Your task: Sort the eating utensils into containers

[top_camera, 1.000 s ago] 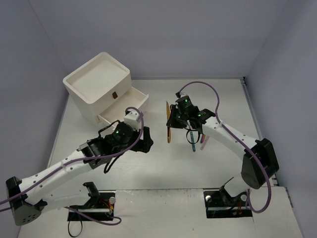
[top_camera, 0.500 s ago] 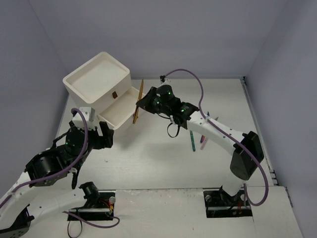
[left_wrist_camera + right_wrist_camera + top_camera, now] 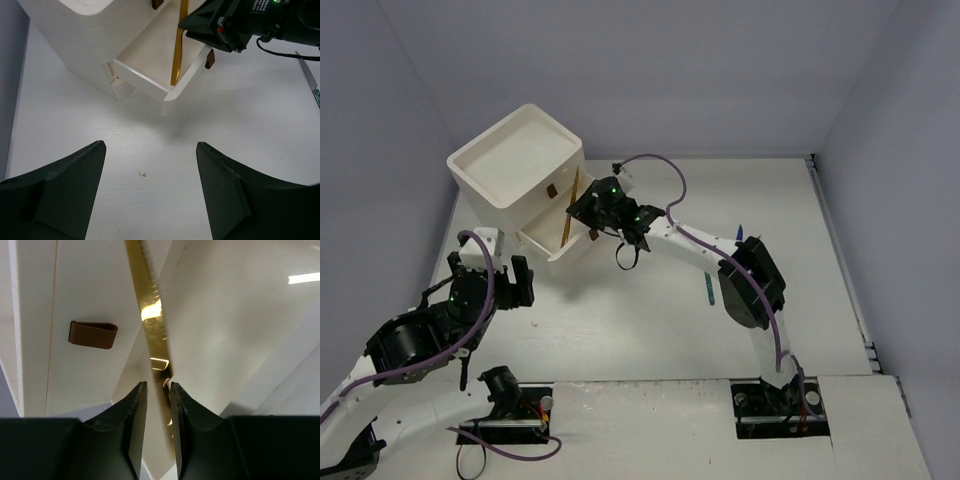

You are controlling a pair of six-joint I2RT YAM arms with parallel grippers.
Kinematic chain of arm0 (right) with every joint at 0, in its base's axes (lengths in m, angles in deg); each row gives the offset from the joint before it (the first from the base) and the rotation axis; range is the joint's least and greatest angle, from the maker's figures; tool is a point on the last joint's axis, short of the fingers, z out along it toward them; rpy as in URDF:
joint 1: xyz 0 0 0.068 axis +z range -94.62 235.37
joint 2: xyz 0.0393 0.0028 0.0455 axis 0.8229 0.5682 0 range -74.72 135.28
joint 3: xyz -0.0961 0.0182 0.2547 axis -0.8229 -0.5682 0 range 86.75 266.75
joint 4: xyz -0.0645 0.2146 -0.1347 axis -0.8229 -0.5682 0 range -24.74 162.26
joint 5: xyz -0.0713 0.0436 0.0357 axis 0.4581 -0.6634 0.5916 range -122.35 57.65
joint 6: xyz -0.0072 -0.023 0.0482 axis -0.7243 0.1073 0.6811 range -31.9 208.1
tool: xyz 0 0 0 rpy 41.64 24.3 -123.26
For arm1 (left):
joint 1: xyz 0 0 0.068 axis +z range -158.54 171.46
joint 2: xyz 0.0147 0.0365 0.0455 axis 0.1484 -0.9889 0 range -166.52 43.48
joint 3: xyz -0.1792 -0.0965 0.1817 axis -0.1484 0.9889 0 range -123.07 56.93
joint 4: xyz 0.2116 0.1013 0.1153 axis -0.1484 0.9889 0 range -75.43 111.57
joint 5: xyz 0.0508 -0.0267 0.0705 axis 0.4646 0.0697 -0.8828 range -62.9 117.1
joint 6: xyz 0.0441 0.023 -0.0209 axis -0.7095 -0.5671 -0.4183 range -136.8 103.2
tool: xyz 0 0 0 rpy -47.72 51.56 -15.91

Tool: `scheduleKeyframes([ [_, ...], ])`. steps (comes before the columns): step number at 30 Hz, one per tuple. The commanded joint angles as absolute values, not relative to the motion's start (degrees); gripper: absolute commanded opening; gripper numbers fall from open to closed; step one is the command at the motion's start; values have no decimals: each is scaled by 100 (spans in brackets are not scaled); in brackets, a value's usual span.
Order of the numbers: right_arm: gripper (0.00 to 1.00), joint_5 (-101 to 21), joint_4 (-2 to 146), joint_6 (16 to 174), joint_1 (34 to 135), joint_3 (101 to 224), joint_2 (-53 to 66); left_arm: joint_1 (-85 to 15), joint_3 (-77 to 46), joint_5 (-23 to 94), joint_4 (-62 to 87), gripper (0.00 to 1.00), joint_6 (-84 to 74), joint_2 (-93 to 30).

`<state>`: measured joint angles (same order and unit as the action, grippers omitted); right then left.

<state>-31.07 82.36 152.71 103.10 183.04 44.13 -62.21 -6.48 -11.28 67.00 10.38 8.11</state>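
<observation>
A gold knife [image 3: 570, 205] is held roughly level at the pulled-out drawer [image 3: 556, 247] of the white cabinet [image 3: 515, 150]. My right gripper [image 3: 582, 207] hovers over that drawer. In the right wrist view the knife [image 3: 150, 315] runs along the right finger, and my right gripper [image 3: 157, 385] is open a little, with a gap on the left side. My left gripper [image 3: 505, 285] hangs open and empty over bare table in front of the drawer [image 3: 186, 80]. From the left wrist view the knife [image 3: 176, 50] rests against the drawer's inside.
A brown handle [image 3: 93, 334] marks a shut drawer above the open one. A teal utensil [image 3: 706, 288] lies on the table beside my right arm's elbow. A silver knife [image 3: 310, 75] lies at the right edge of the left wrist view.
My right gripper carried the gold knife from mid-table left to the open drawer, lowered it in and has begun to part its fingers. My left arm drew back from the drawer toward its base.
</observation>
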Motion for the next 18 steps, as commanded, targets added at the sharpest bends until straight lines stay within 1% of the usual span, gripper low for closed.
scheduleKeyframes([
  [1, 43, -3001, 8865, 15360, 10398, 18948, 4266, -6215, -562, -1079, 6590, 70, 1027, 728],
  [4, 51, -2983, 8847, 15113, 10406, 18919, 4130, -6215, -470, -1025, 6590, 70, 1090, 717],
  [8, 53, -2906, 8675, 14443, 10365, 18579, 3646, -6215, -404, -1023, 6582, 70, 1091, 701],
  [11, 55, -2749, 8149, 13661, 10318, 18335, 3098, -6215, -398, -1081, 6562, 70, 1020, 694],
  [15, 59, -2082, 7125, 12700, 10240, 17834, 2377, -6212, -354, -1181, 6484, 70, 867, 619],
  [18, 60, -1399, 6443, 12038, 10030, 17160, 1717, -6206, -250, -1131, 6258, 70, 668, 555],
])
